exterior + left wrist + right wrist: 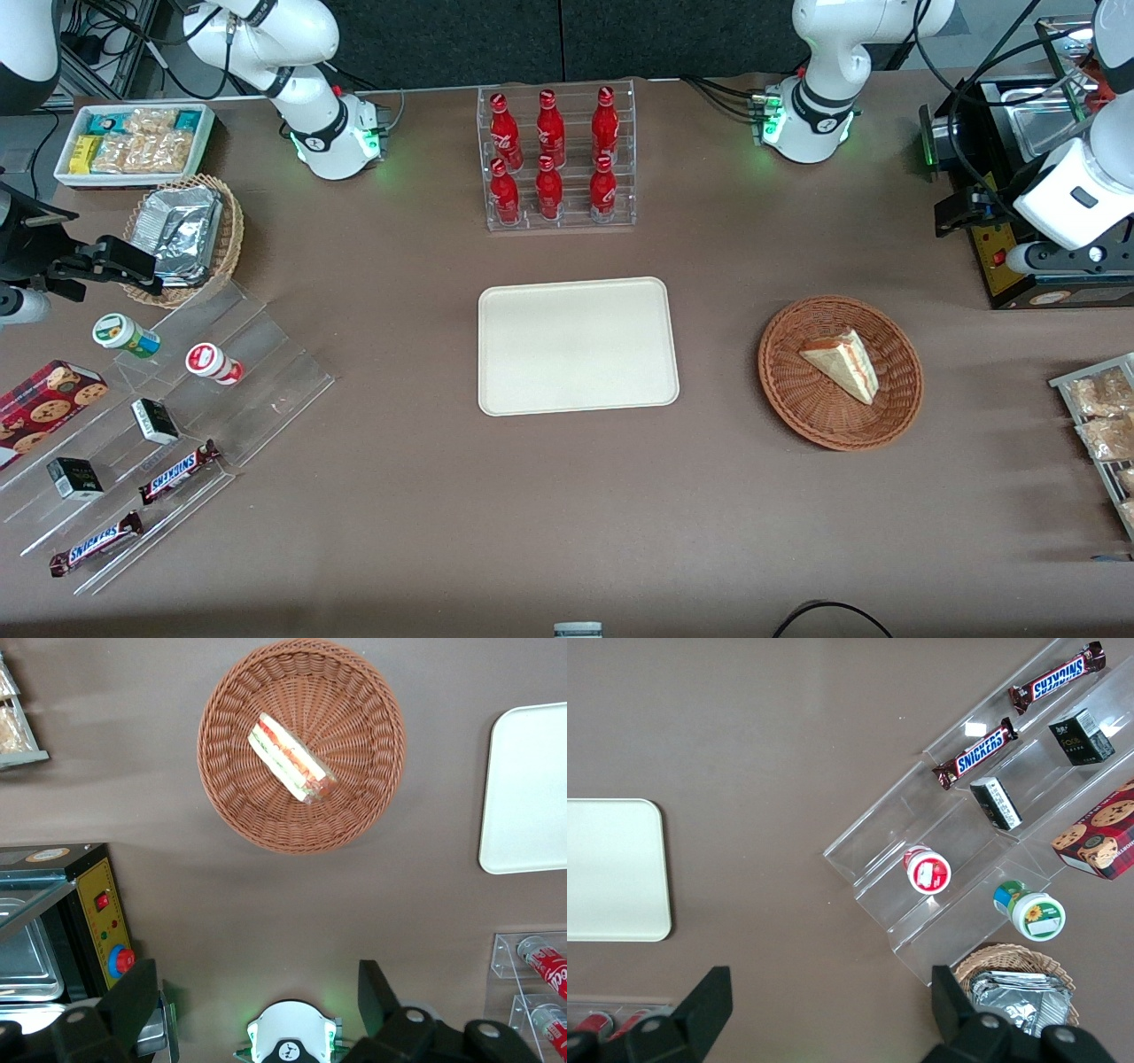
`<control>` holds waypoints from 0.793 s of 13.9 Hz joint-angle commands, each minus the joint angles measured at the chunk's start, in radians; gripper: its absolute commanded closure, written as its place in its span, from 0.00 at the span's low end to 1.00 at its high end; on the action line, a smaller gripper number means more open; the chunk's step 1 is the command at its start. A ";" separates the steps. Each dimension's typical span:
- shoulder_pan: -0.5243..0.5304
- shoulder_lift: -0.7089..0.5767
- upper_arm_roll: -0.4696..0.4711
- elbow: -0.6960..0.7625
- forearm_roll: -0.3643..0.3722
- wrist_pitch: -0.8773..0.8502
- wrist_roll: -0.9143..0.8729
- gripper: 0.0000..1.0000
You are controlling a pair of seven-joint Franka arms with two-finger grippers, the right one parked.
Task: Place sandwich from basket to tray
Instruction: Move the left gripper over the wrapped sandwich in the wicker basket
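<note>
Nearest the front camera, toward the parked arm's end of the counter (567,514), chocolate bars (177,470) lie on clear plastic steps. A bit farther in sits the basket (904,408), toward the working arm's end. The sandwich (842,363) is in the basket, lying flat near the middle. In the front view its pointy end aims at about ten o'clock and its red and green edge faces about two o'clock. Lying flat like that, it looks easy to grab from above. The tray (576,346) is at about nine o'clock from the basket in that view, near it but not touching. It has nothing on it, so there is lots of room for the sandwich. It lies flat and low, so setting the sandwich down should be simple. The gripper (257,997) hangs high over the counter, at about one o'clock from the basket in the front view, close to a black machine with a red button (121,959). Its jaws are spread wide and hold nothing. That fits a start: the arm probably needs to come over the basket and go down. Farthest off, red bottles (549,155) stand in a clear rack.
</note>
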 commanded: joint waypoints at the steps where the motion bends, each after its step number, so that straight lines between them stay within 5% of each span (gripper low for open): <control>1: -0.005 0.018 0.001 0.042 0.008 -0.017 0.030 0.00; 7: 0.001 0.070 0.004 0.037 0.011 0.030 0.014 0.00; 11: 0.024 0.072 0.009 -0.104 0.007 0.200 -0.024 0.00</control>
